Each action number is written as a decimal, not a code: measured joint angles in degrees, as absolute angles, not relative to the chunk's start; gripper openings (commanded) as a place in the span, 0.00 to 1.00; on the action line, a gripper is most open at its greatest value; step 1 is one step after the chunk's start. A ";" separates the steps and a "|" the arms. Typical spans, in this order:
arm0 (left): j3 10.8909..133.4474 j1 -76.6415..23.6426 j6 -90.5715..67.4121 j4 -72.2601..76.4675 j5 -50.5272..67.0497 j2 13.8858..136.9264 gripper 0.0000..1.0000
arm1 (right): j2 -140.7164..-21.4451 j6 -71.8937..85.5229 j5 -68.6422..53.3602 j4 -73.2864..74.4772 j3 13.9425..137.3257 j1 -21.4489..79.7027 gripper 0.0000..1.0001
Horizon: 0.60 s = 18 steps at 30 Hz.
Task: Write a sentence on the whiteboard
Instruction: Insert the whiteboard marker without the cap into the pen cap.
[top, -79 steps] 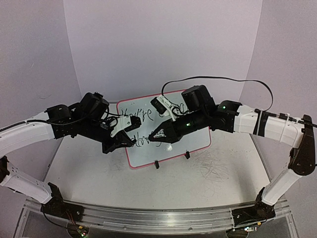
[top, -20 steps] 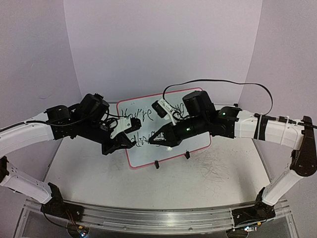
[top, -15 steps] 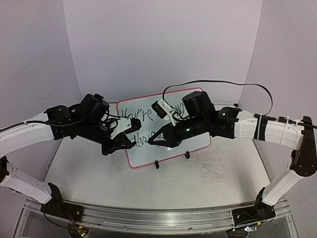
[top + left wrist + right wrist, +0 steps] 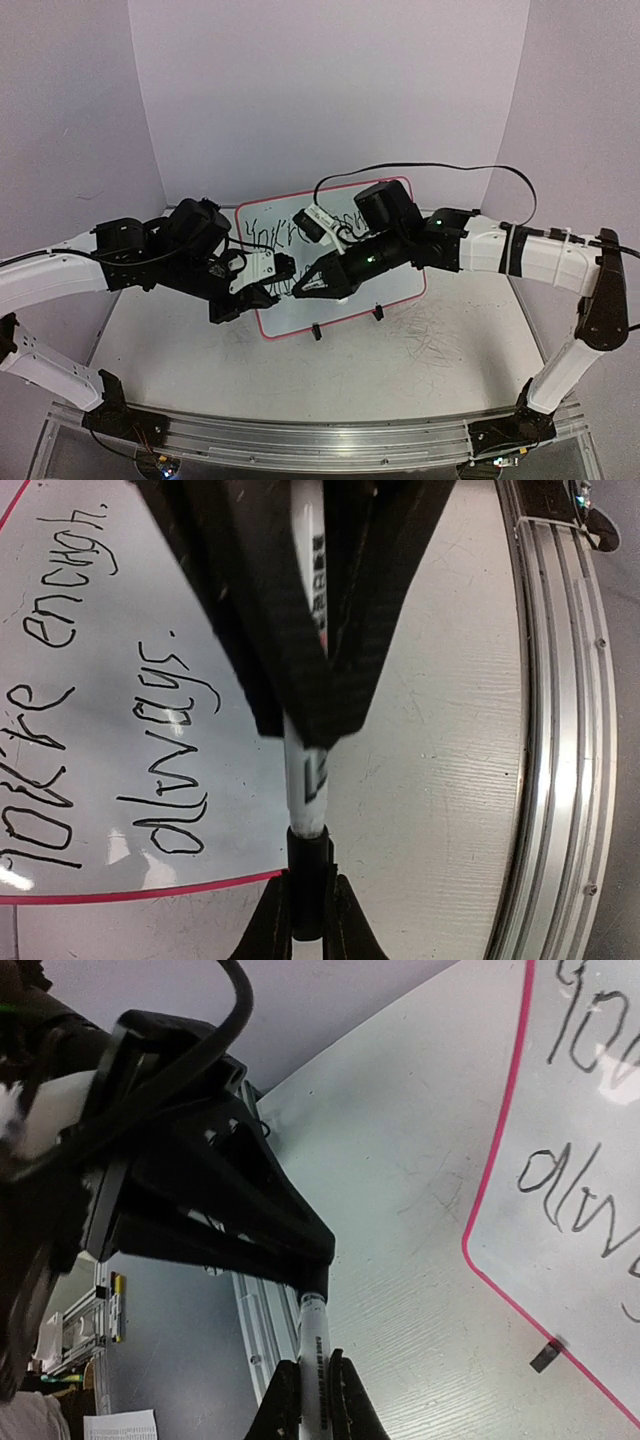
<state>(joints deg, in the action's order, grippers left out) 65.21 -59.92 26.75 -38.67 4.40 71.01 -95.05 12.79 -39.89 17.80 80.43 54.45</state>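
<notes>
The left pincer (image 4: 310, 720) is clenched on a white marker pen (image 4: 308, 780), and the right pincer (image 4: 310, 1390) grasps its white barrel. Behind them the small red-rimmed whiteboard (image 4: 392, 288) stands on the white worktop (image 4: 400, 360). It carries the black handwritten sentence (image 4: 170, 725), so the writing seems finished.

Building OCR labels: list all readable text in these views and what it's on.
"You're enough." - first line of the black handwritten sentence on the small white board with red-pink rim.
"always." - its second line.
Print on the white marker pen barrel: too blurred to read.
</notes>
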 measured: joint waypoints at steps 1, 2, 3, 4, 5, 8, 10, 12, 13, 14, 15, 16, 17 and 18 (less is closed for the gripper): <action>65.72 -61.22 27.05 -39.31 2.98 71.24 0.00 | -96.50 12.30 -41.06 19.48 82.11 54.54 0.00; 66.09 -62.26 27.21 -40.38 1.29 71.43 0.00 | -97.70 11.86 -42.15 21.15 83.51 54.58 0.00; 66.34 -63.19 27.34 -41.36 -0.31 71.58 0.00 | -98.84 11.41 -43.23 22.78 84.83 54.59 0.00; 66.39 -63.93 27.42 -42.00 -1.65 71.68 0.00 | -99.91 10.94 -44.29 24.27 86.03 54.57 0.00; 66.57 -64.70 27.42 -42.57 -3.03 71.88 0.00 | -100.88 10.60 -45.33 25.44 87.16 54.47 0.00; 67.81 -67.23 27.09 -44.78 -7.04 72.86 0.00 | -102.81 10.42 -48.12 27.97 89.39 54.11 0.00; 68.32 -69.43 26.99 -45.50 -10.56 73.59 0.00 | -103.42 11.15 -49.21 28.81 90.01 53.98 0.00; 68.36 -72.02 26.95 -46.24 -14.88 74.16 0.00 | -103.96 12.79 -49.77 28.86 90.15 54.16 0.00; 68.35 -73.03 26.96 -46.71 -16.66 74.30 0.00 | -104.26 14.04 -50.09 28.56 90.09 54.40 0.00; 68.33 -74.02 26.96 -47.32 -18.37 74.37 0.00 | -104.48 15.49 -50.33 27.68 89.77 54.68 0.00; 68.32 -74.83 26.94 -48.16 -19.80 74.37 0.00 | -104.55 16.91 -50.48 26.28 89.06 54.97 0.00; 68.24 -75.21 26.92 -48.71 -20.58 74.35 0.00 | -104.52 18.45 -50.61 24.46 88.13 55.21 0.00; 68.11 -75.43 26.92 -49.19 -21.17 74.33 0.00 | -104.38 19.93 -50.64 22.23 86.81 55.36 0.00; 67.85 -75.60 26.91 -49.46 -21.56 74.31 0.00 | -104.15 21.27 -50.64 19.91 85.32 55.47 0.00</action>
